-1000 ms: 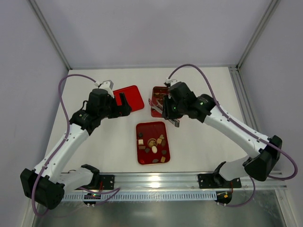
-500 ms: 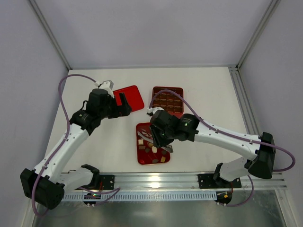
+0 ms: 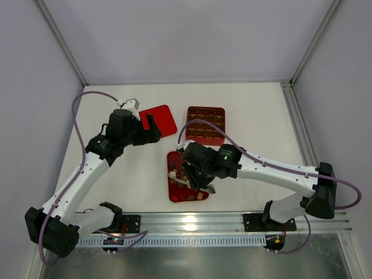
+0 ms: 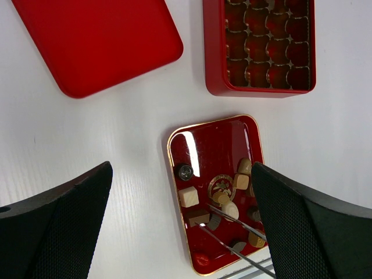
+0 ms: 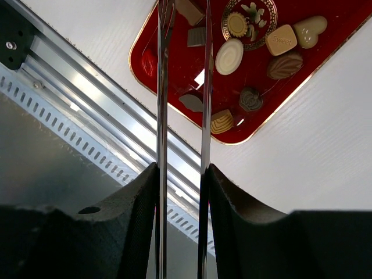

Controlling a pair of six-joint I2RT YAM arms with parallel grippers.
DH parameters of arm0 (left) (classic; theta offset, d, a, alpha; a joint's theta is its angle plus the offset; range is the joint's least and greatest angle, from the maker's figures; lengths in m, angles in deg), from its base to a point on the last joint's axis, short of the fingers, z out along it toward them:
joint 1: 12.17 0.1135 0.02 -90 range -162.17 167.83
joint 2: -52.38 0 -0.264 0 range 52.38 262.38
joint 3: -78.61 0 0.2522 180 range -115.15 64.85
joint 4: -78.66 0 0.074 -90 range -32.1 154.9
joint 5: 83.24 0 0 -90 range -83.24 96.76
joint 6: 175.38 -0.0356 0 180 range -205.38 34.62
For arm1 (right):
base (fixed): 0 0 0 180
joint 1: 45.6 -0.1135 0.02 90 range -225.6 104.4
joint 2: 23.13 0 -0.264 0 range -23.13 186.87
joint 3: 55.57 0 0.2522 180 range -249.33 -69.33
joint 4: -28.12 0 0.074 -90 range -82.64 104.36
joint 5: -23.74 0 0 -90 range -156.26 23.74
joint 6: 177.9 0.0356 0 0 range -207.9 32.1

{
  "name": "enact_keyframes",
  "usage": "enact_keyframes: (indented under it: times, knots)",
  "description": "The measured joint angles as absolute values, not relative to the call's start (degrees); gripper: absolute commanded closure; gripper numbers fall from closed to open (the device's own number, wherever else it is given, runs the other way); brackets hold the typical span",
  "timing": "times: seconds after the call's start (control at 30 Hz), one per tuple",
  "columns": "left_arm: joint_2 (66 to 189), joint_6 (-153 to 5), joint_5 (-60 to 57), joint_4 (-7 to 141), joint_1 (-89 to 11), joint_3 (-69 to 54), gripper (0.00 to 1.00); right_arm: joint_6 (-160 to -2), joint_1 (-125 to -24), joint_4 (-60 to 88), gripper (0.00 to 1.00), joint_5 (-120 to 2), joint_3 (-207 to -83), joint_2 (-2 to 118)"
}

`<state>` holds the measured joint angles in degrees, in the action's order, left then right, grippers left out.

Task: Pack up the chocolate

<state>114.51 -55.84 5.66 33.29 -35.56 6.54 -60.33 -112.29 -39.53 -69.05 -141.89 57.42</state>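
Poised over the flat red tray [image 3: 174, 192], right gripper [image 3: 197, 185] with tweezer tines narrowly parted, nothing visibly held, apparently lining up a pick. Beneath the tips, the chocolate [image 5: 229, 56] lying loose. Beyond it, gridded red box [image 3: 205, 124] waiting. Left gripper [image 3: 152, 129] wide, hovering well apart near red lid [image 3: 158, 120].

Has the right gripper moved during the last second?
Yes. The right gripper left the compartment box and came toward the arm bases, over the chocolate tray.
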Motion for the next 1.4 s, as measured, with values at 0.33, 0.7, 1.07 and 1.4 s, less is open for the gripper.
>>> enact_keyframes:
  times: [0.33,0.7,1.07,1.4]
  knots:
    - [114.5,-55.9,5.7,33.3,-35.6,6.5,0.0,-63.1,-114.0,-41.2,0.59,-68.5,-141.9,60.8]
    - [114.5,-55.9,5.7,33.3,-35.6,6.5,0.0,-64.5,-114.8,-41.6,0.65,-68.6,-143.1,63.3]
    - [114.5,-55.9,5.7,33.3,-35.6,6.5,0.0,-65.1,-114.9,-43.0,0.76,-69.2,-144.2,63.5]
    - [114.5,-55.9,5.7,33.3,-35.6,6.5,0.0,-64.9,-113.0,-45.6,0.77,-70.8,-146.3,60.0]
